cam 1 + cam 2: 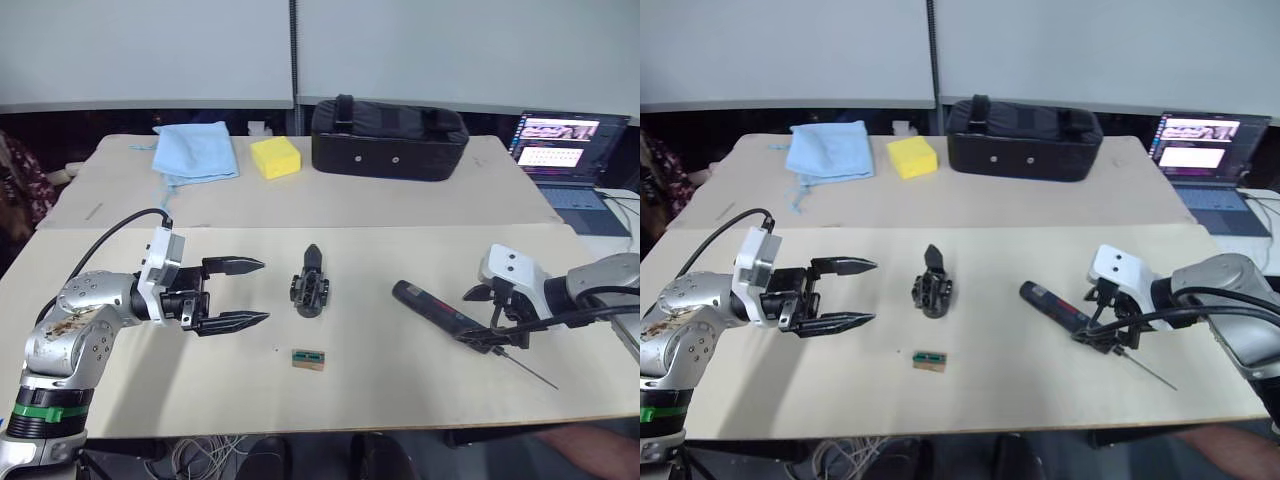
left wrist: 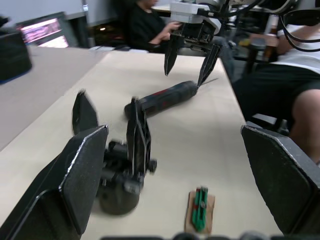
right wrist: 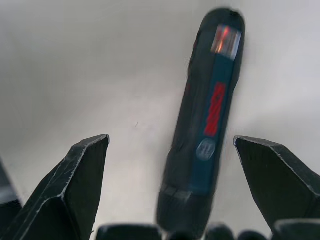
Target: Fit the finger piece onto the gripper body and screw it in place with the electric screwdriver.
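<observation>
Right pincer (image 1: 497,330), fingers spread wide, straddles the bit end of the electric screwdriver (image 1: 437,309), which lies on the bench (image 1: 380,390) to the right of the gripper body (image 1: 309,294). Left pincer (image 1: 236,293) hangs open to that body's left, holding nothing. A finger piece (image 1: 312,257) stands up from the body; whether it is seated or screwed cannot be made out. Driving the screw looks still to come, and no loose screw is discernible.
</observation>
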{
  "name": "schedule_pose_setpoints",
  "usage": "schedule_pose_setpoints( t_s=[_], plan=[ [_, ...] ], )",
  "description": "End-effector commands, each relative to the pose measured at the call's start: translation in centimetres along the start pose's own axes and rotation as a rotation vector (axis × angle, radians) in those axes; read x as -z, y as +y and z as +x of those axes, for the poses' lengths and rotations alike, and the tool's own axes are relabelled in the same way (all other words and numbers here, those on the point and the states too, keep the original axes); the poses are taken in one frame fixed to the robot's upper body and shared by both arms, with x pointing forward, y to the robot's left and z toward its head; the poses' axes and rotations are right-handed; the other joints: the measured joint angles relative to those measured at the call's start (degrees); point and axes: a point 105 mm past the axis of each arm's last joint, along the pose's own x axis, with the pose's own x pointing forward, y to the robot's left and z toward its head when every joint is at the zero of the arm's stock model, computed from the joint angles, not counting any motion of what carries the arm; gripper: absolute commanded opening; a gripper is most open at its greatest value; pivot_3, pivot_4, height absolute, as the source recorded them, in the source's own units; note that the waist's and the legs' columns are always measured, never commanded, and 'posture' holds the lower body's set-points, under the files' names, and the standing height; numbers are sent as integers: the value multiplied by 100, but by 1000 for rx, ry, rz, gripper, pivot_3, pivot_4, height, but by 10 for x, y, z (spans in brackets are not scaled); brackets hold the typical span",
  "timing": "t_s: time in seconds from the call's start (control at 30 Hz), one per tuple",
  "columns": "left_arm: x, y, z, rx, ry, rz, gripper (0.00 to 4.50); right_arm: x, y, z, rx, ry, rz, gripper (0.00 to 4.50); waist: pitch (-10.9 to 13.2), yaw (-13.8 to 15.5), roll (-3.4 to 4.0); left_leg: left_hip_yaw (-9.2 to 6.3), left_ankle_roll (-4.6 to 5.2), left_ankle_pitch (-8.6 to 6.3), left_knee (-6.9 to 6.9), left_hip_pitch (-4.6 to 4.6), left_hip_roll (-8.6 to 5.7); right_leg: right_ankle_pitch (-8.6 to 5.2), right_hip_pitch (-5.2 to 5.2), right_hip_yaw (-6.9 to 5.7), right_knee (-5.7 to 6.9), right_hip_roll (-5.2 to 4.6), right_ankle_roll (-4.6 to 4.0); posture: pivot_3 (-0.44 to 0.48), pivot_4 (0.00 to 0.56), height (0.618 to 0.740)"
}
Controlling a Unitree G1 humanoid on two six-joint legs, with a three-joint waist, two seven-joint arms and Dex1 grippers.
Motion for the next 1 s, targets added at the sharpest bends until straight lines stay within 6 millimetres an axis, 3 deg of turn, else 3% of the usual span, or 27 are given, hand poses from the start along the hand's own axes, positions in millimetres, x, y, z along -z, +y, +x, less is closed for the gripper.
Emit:
schedule_pose_setpoints(
  t_s=[0.03, 0.23, 0.6, 1.0],
  plan=[
    [-10, -4, -2, 0, -12, 40, 4500, 5, -6, -11, 31, 108, 39, 4440, 5, 116, 7, 18, 0, 0, 0, -15, -1, 2, -3, 15, 11, -1, -3, 0, 150, 740],
    [-4, -13, 4, 30, -12, 29, 4500, 14, -8, -11, 75, 305, 76, 4440, 6, 194, 9, 57, -2, -1, -6, -9, 10, -22, -25, 43, 16, 4, -52, 0, 150, 740],
    [3, -23, 11, 69, -4, 17, 4500, 5, -15, 11, 90, 332, 126, 4440, 8, 191, 4, 139, 0, -1, -9, -11, 11, 1, -65, 128, 20, 13, -30, 0, 150, 740],
    [4, -27, 12, 76, 1, 10, 4500, 33, -10, 27, 60, 450, 137, 4440, 8, 197, 4, 150, 0, -1, -9, -12, 14, 14, -73, 135, 22, 20, -17, 0, 150, 740]
  ],
)
